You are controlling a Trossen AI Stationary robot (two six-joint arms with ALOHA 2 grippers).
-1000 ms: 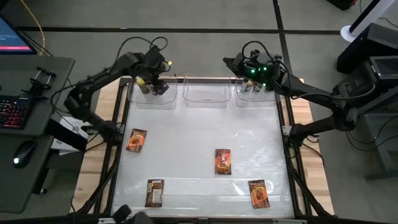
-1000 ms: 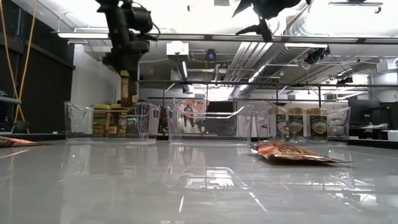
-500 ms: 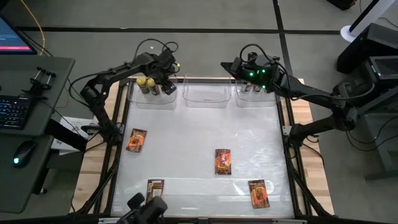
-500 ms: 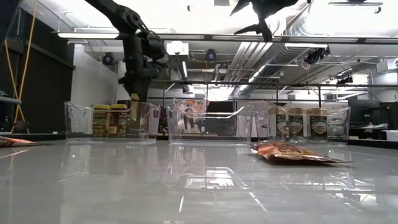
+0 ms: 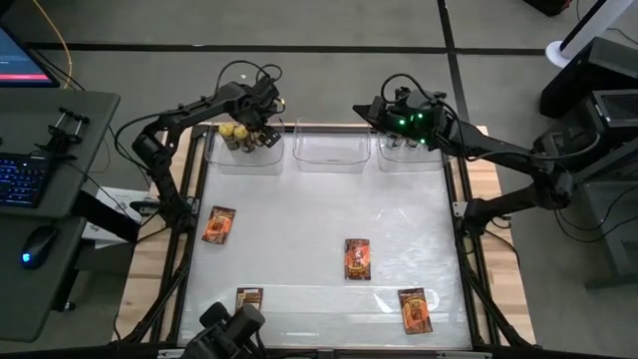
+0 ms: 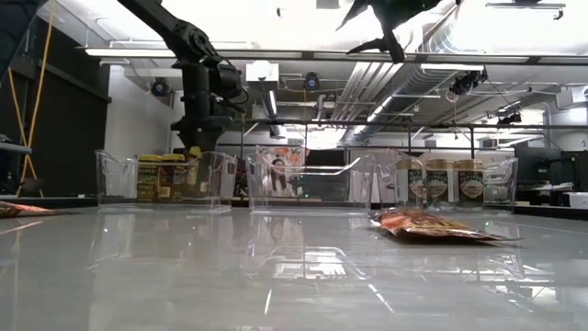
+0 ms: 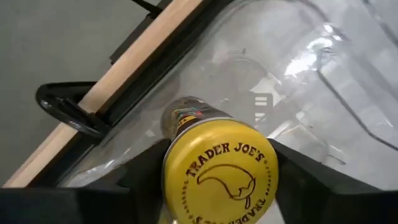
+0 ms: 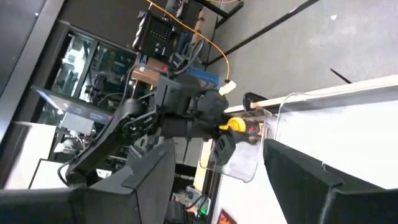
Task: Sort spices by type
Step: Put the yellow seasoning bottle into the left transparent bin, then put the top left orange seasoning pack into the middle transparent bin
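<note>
My left gripper (image 5: 261, 131) reaches down into the clear left bin (image 5: 242, 160) at the table's far edge, letting go of a yellow-lidded jar (image 7: 219, 177). That jar (image 6: 194, 175) stands level with two more yellow-lidded jars (image 6: 158, 176) in the bin. My right gripper (image 5: 372, 112) hangs open, high above the far edge, beside the right bin (image 5: 411, 160). That bin holds three tan-lidded jars (image 6: 439, 181). Flat printed packets (image 5: 357, 258) lie on the table, and the middle bin (image 5: 331, 152) holds nothing. My left gripper is letting go of the jar between its two fingers (image 7: 144, 169) at the yellow lid's rim (image 7: 177, 177), one finger on each side. It comes from above, pointing down. The jar is upright inside the left bin, level with its neighbours; whether its base rests on the bin floor, I cannot tell.
Packets lie at the left (image 5: 218, 224), at the near left (image 5: 247, 297) and at the near right (image 5: 415, 310). A dark object (image 5: 231, 329) juts in over the near edge. A desk with a keyboard (image 5: 20, 175) stands left of the table. A packet lies near the table's middle.
My left gripper has come down from above the left bin into it, shifting slightly toward the table's right, and has carried the yellow-lidded jar from above the bin's rim down beside the other two. A dark object has risen at the near edge.
</note>
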